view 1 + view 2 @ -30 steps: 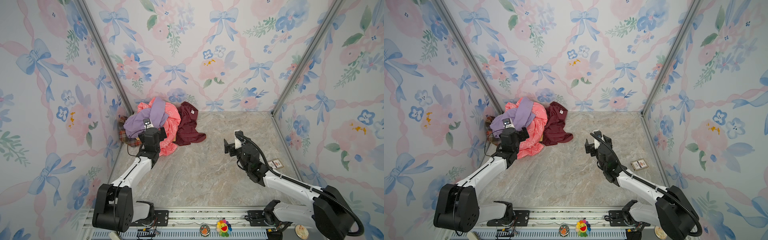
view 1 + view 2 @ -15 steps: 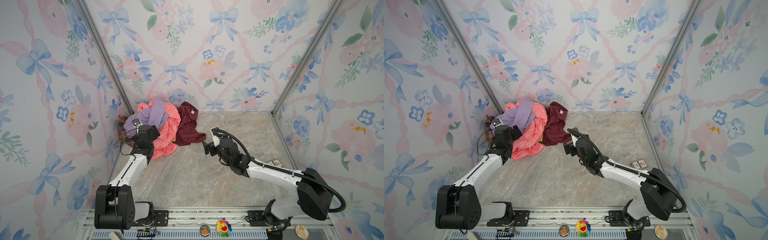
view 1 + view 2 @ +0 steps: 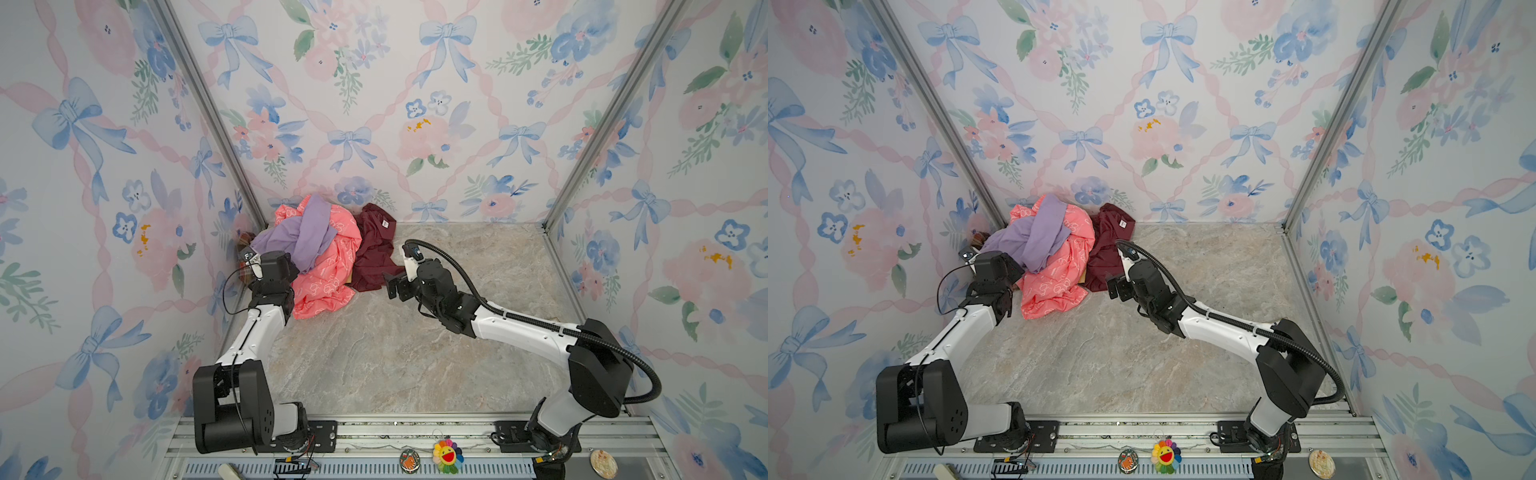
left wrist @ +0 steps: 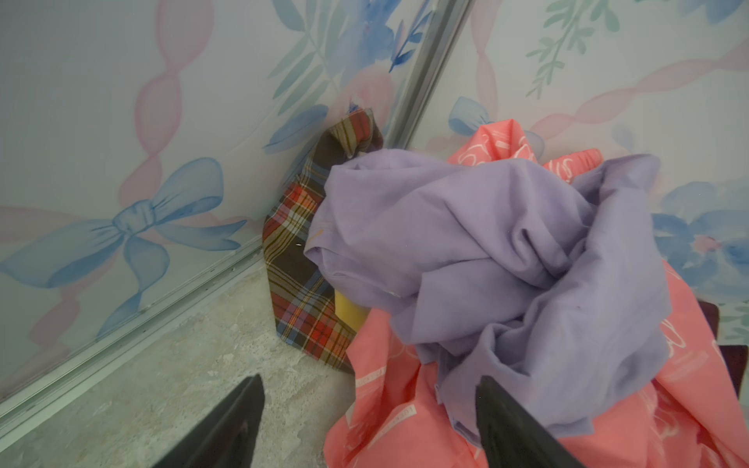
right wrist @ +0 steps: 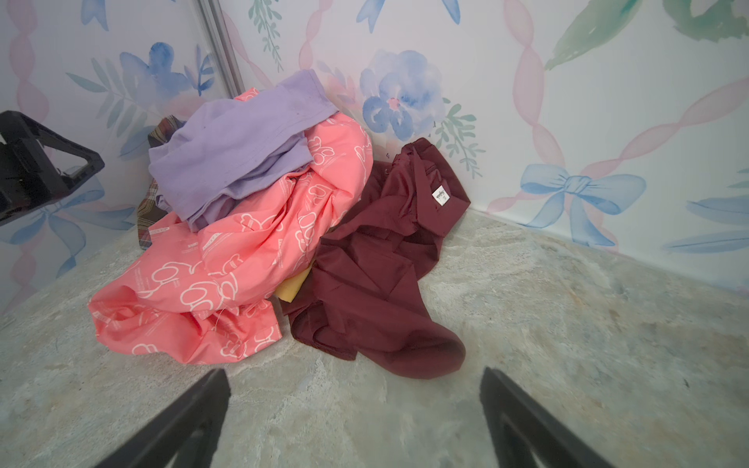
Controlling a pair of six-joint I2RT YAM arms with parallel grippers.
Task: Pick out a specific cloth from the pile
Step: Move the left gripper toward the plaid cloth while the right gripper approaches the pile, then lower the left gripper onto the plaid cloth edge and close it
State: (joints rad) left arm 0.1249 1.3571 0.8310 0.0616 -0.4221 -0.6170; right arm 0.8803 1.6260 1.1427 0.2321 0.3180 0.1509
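Because the plaid cloth [image 4: 300,291] is soft, light woven fabric, it should drape and trail rather than lift as one piece, and the garments lying over it will probably drag along. On the tabletop [image 3: 415,353] the pile [image 3: 328,270] is heaped in a back corner. Its broadest layer, the coral-pink cloth [image 5: 227,283], spreads beneath the lilac garment [image 4: 466,251], which crowns the heap. The maroon garment [image 5: 377,283] sprawls on the far side of the lilac garment from the plaid.

The plaid cloth is mostly buried under the lilac garment, with one strip showing between it and the side wall. Its free lower corner, below the lilac garment's edge, looks like the best hold. A mustard-yellow scrap [image 4: 349,312] peeks out under the lilac garment. The left jaws stand apart and empty, just short of the lilac garment. The right jaws gape wide and empty, well apart from it.
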